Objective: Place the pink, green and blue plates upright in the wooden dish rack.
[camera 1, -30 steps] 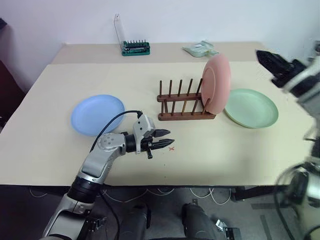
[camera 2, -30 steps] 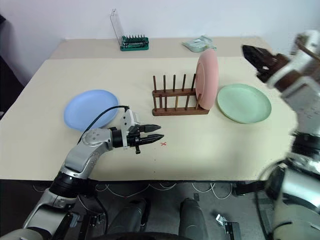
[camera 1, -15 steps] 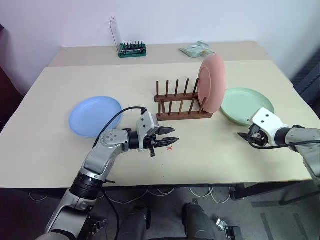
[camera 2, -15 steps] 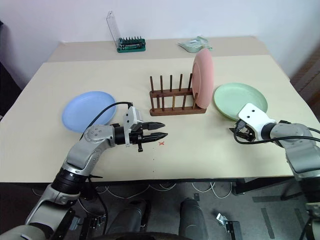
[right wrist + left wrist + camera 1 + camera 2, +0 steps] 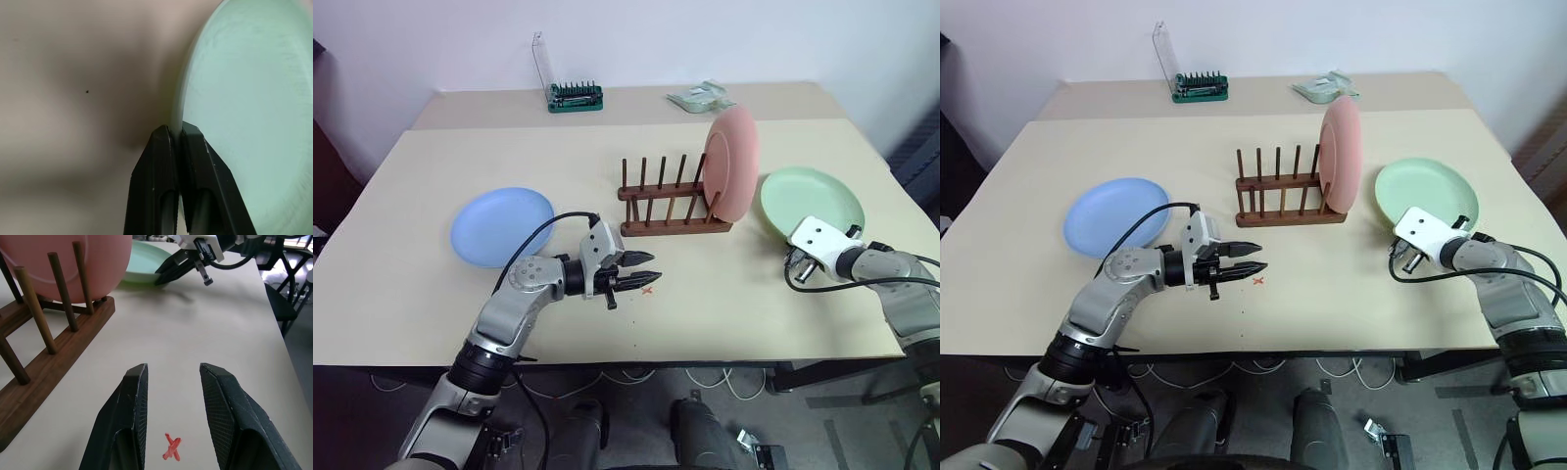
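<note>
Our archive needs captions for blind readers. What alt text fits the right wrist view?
The right tool is shut on the rim of the green plate, its two black fingers pinching the plate's edge. Beside the plate lies the beige table.

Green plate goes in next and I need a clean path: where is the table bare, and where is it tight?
Bare: the wide strip between the rack and the near table edge, and between rack and blue plate. Four rack slots stand empty left of the pink plate. Tight: the right pincer, shut on the green plate rim, lies close beside the pink plate.
</note>
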Tool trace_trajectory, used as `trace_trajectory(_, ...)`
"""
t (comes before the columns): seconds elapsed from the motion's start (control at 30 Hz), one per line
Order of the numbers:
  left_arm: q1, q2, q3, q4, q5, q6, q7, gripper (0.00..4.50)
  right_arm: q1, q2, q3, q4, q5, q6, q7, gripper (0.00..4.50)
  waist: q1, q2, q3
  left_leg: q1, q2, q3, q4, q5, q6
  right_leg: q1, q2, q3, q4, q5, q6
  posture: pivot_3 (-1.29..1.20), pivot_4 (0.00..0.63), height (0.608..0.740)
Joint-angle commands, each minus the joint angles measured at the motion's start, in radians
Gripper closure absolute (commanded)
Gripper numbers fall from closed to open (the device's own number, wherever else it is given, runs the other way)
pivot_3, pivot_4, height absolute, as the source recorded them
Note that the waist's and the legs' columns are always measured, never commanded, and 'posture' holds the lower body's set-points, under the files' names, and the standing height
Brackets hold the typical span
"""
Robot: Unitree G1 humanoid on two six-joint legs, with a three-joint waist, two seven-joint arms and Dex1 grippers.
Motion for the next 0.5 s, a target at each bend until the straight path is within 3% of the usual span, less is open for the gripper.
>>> trace_trajectory(0.03, 0.007, 0.007, 0.014, -0.033, -0.010, -0.011, 0.000, 2.82, -0.069, -0.025, -0.136, -0.060, -0.004, -0.016, -0.119, 4.48, 0.000, 0.001, 0.000, 0.000, 0.000, 0.000, 0.000, 0.000, 0.000, 0.000, 0.000, 0.000, 0.000, 0.000, 0.000, 0.00, 0.150, 0.740)
trace_trajectory(0.17, 0.009, 0.008, 0.007, -0.026, -0.012, -0.014, -0.009, 2.82, -0.183, -0.024, -0.202, -0.232, 0.041, -0.001, -0.130, 4.48, -0.011, 0.004, 0.001, 0.000, 0.000, 0.002, -0.001, 0.000, 0.000, -0.002, 0.000, 0.002, 0.002, 0.000, 0.000, 0.00, 0.150, 0.740)
trace_trajectory(0.33, 0.000, 0.001, 0.003, -0.013, -0.005, -0.022, -0.012, 2.82, -0.324, 0.015, -0.158, -0.373, 0.071, 0.030, -0.056, 4.48, -0.004, 0.003, 0.001, 0.000, 0.001, 0.001, -0.001, 0.000, 0.000, -0.003, 0.001, 0.002, 0.002, 0.000, 0.000, 0.00, 0.150, 0.740)
trace_trajectory(0.43, 0.000, 0.000, 0.005, -0.013, -0.008, -0.021, -0.014, 2.82, -0.379, 0.098, -0.123, -0.497, 0.224, 0.138, 0.041, 4.48, -0.002, 0.002, 0.001, 0.000, 0.001, 0.001, -0.001, 0.000, 0.000, -0.001, 0.001, 0.002, 0.000, 0.000, 0.000, 0.00, 0.150, 0.740)
trace_trajectory(0.5, 0.002, 0.000, 0.008, -0.016, -0.009, -0.020, -0.012, 2.82, -0.418, 0.206, -0.123, -0.609, 0.418, 0.292, 0.061, 4.48, -0.003, 0.002, 0.001, 0.000, 0.001, 0.001, -0.001, 0.000, 0.000, -0.001, 0.001, 0.002, 0.000, 0.000, 0.000, 0.00, 0.150, 0.740)
